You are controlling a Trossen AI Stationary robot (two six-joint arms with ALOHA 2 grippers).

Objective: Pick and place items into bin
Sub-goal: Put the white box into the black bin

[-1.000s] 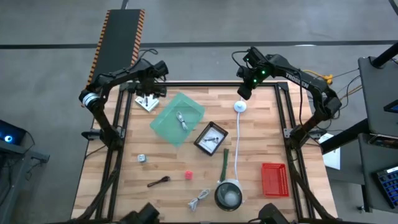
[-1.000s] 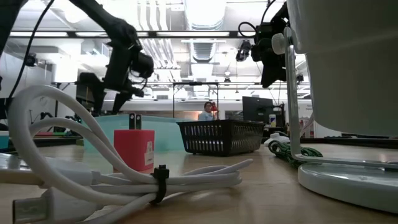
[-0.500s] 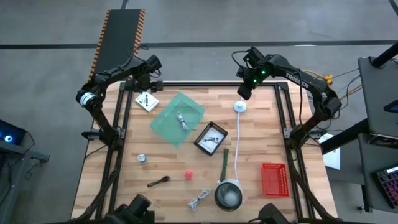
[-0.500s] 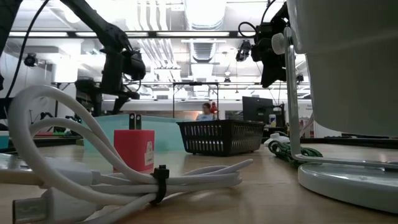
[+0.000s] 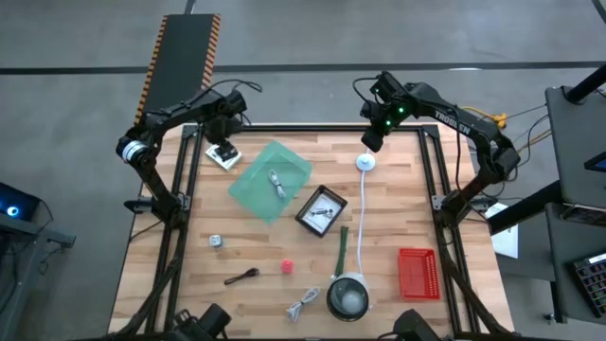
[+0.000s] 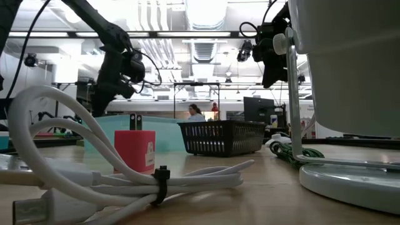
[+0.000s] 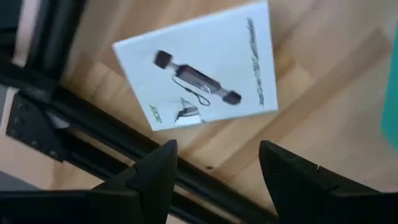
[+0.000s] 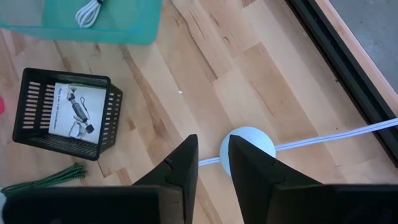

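Up at the far left corner, the left gripper [image 7: 214,171] hangs with its two fingers [image 7: 155,177] spread apart and nothing between them, just above a white printed card [image 7: 199,65] that lies flat on the wooden table [image 5: 398,208] beside the black frame rail [image 7: 56,124]. From above, that card [image 5: 223,155] sits just left of the teal bin [image 5: 271,180], which holds a coiled silver-white cable [image 5: 276,182].

Over at the far right, the right gripper [image 8: 208,165] hovers above the round white puck [image 8: 249,144] of the long white cord [image 5: 364,213]; its fingers [image 8: 177,168] stand close together with a narrow gap, holding nothing.

Near the middle of the table, a black mesh basket [image 5: 321,209] contains another printed card [image 8: 76,111]. A bundle of dark green wire ties lies just to the near right of the basket, running toward the round white lamp [image 5: 347,296]. A red mesh basket [image 5: 417,273] lies at the near right.

Toward the near left, a small metal piece [image 5: 216,242], a brown spoon-like utensil [image 5: 241,277], a red charger block [image 5: 286,267] and a second coiled cable [image 5: 303,304] lie well apart on the bare wood, all outside the bin.

In the low view, a person [image 6: 195,112] shows in the room beyond the table.
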